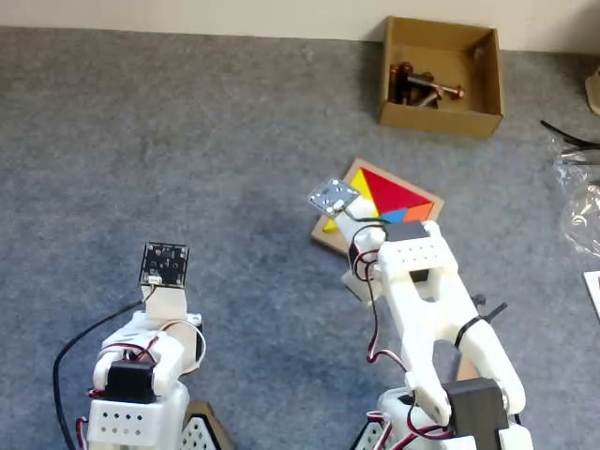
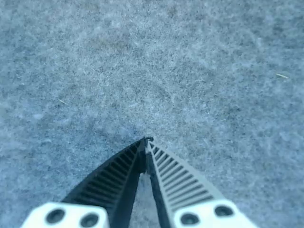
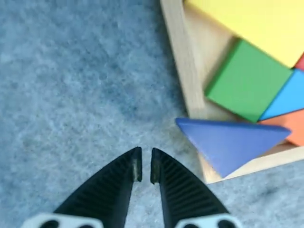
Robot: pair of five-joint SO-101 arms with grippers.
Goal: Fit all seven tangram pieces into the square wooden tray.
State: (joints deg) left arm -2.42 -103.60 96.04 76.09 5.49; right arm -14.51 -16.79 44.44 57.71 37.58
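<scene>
The square wooden tray (image 3: 178,47) lies on grey carpet and holds a yellow piece (image 3: 256,23), a green square (image 3: 247,78), a light blue piece (image 3: 287,97) and an orange piece (image 3: 294,130). A dark blue triangle (image 3: 232,142) rests tilted across the tray's corner rim, partly overhanging it. My right gripper (image 3: 145,167) hovers over the carpet just beside that corner, open by a narrow gap, holding nothing. In the high view the tray (image 1: 328,239) shows a red piece (image 1: 394,192). My left gripper (image 2: 146,141) is shut and empty above bare carpet, far from the tray.
A cardboard box (image 1: 441,75) with metal parts stands at the back right. A clear plastic bag (image 1: 583,211) and black cable (image 1: 567,136) lie at the right edge. The left arm (image 1: 155,309) sits at the front left.
</scene>
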